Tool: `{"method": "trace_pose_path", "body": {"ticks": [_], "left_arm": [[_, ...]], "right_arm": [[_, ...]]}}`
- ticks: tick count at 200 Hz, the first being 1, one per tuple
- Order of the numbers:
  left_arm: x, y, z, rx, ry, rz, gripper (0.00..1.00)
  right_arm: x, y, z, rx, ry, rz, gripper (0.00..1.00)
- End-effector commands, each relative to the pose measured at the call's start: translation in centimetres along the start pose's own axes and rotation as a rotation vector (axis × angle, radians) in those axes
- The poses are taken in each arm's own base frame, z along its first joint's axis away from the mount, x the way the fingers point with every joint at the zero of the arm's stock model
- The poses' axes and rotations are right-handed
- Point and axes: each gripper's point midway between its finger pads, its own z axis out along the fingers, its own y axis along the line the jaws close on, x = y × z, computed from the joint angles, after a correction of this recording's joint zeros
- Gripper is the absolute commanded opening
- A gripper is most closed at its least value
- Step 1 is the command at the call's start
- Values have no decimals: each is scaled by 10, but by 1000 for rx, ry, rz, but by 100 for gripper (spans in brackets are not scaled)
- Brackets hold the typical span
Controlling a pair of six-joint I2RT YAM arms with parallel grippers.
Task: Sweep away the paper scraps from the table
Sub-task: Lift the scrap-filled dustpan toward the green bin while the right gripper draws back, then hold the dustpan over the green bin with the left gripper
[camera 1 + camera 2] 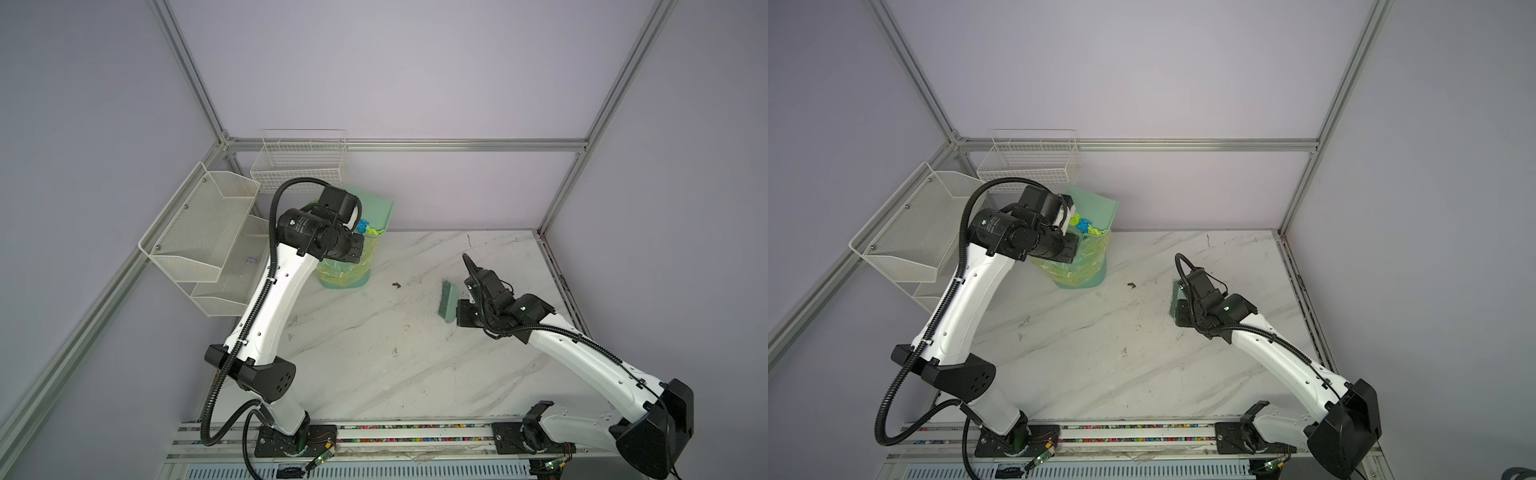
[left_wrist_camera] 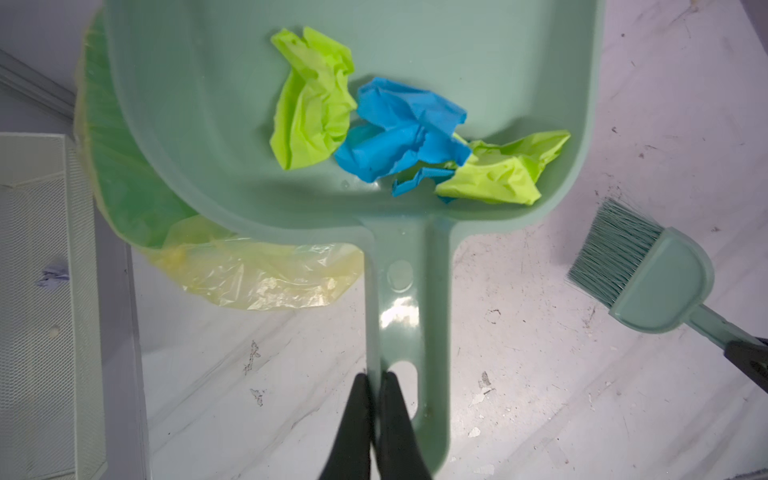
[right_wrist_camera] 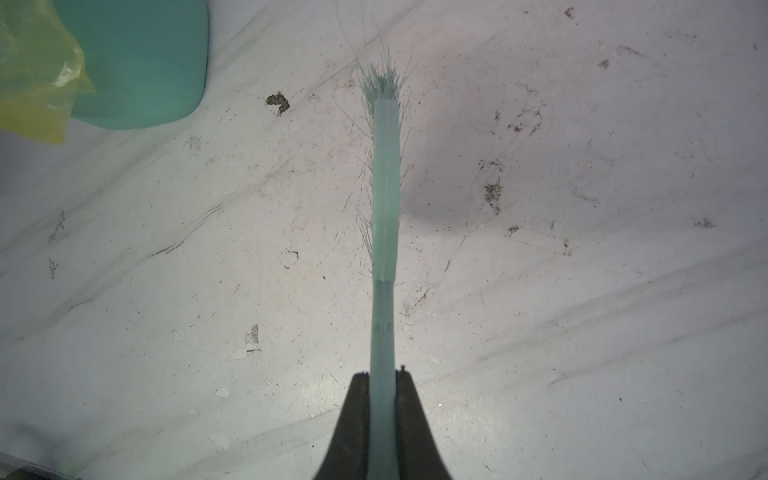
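Left hand (image 2: pixel 376 376) grips dustpan (image 2: pixel 208 104) holding paper scraps (image 2: pixel 399 133).

White shells (image 1: pixel 286 286); black joints (image 1: pixel 270 376); corrugated cables (image 1: pixel 272 216); black fingers (image 2: pixel 353 424)

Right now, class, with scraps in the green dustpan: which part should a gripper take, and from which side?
Take the dustpan by its narrow handle, coming from the handle's free end: the jaws can close over its thin rim there, while the wide pan carries the paper scraps.

Green bin (image 1: pixel 347 281), yellow liner (image 1: pixel 368 251); wire basket (image 1: pixel 299 166) behind; brown speck (image 1: pixel 396 285) near.
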Motion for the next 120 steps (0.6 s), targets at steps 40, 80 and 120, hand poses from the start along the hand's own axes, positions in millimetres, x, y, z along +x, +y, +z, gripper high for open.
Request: {"method": "trace_pose_path", "body": {"ticks": [40, 80, 120], "left_arm": [[-27, 55, -30, -74, -129, -61, 0], [-29, 72, -24, -126, -124, -74, 0], [-27, 93, -17, -246, -104, -63, 0]], "right_arm": [[-6, 2, 4, -11, -20, 10, 0], [-9, 10, 3, -57, -31, 25, 0], [-5, 10, 4, -64, -24, 26, 0]]}}
